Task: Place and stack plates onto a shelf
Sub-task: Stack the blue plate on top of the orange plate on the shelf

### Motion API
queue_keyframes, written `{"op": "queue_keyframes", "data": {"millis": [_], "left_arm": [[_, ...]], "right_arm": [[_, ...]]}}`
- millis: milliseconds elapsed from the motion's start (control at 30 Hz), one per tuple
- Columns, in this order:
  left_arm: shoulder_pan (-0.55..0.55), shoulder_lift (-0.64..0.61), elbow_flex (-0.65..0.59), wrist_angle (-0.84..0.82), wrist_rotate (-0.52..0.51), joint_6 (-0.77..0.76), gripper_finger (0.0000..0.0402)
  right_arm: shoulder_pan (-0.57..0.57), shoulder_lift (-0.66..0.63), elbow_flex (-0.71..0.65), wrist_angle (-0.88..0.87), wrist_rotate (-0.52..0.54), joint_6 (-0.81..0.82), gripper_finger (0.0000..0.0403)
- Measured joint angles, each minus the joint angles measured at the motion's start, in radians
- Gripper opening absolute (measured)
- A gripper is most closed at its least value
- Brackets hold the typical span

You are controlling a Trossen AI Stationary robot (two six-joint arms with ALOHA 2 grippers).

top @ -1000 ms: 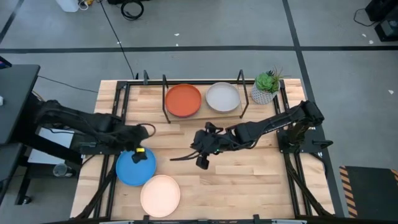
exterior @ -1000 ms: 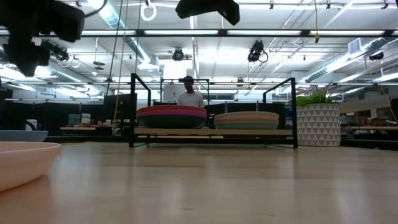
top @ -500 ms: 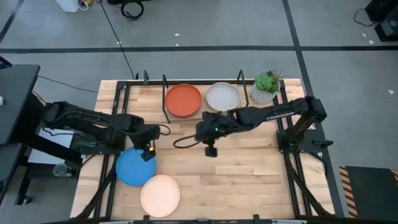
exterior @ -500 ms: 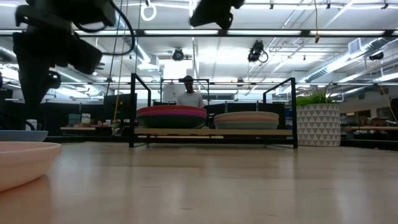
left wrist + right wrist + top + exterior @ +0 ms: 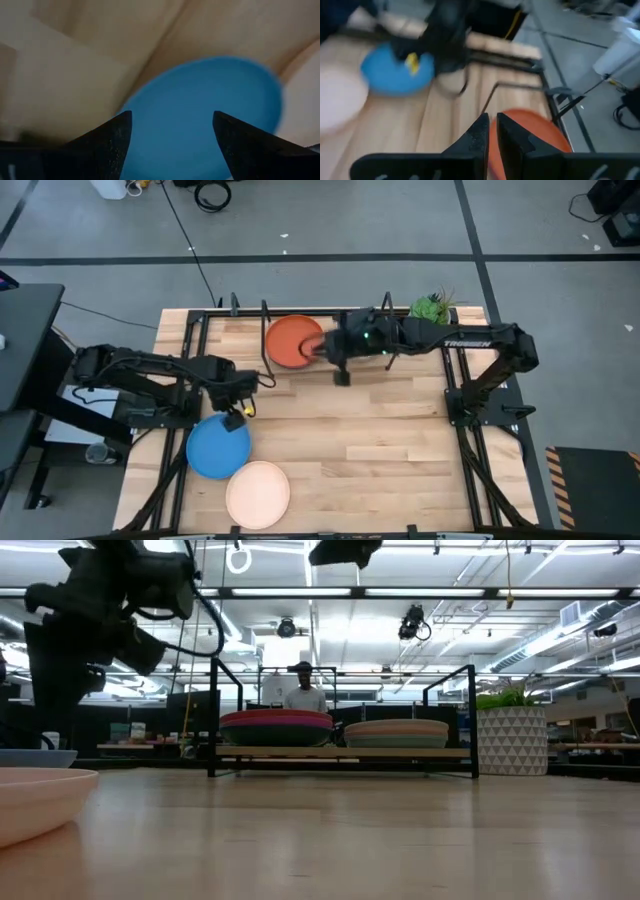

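Observation:
The shelf [image 5: 300,370] stands at the table's far edge and holds two stacks of plates. The left stack [image 5: 276,725] has the orange plate [image 5: 290,340] on top. The right stack [image 5: 397,731] is mostly hidden under my right arm in the high view. My right gripper [image 5: 312,348] hovers shut over the orange plate's right rim [image 5: 530,130]. The bright blue plate [image 5: 218,450] and the cream plate [image 5: 258,493] lie flat on the table's near left part. My left gripper [image 5: 171,115] hangs open above the blue plate's far edge [image 5: 200,130], apart from it.
A potted plant [image 5: 430,312] stands right of the shelf at the far right corner. The shelf's black wire loops [image 5: 225,715] rise at its ends. Bare wood [image 5: 390,450] spreads over the table's middle and near right. A person [image 5: 303,692] sits beyond the table.
My right gripper has swung from the table's middle toward the far edge and now hovers over the orange plate on the shelf, having turned toward the left. My left gripper has come down a little over the blue plate's far edge. The plates have stayed put.

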Motion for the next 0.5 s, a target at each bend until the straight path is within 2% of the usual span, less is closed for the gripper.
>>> {"op": "queue_keyframes", "data": {"millis": [133,233,500], "left_arm": [[0.021,0.000,0.000,-0.081,-0.082,0.151,0.0285],[0.040,0.002,-0.001,-0.068,-0.126,0.228,0.0285],[0.103,0.075,-0.034,-0.054,-0.113,0.343,0.0268]], "right_arm": [[-0.024,0.006,0.000,0.148,-0.006,0.148,0.0041],[-0.024,0.018,0.000,0.172,-0.030,0.089,0.0041],[-0.012,0.018,-0.001,0.163,-0.034,0.067,0.0041]]}}
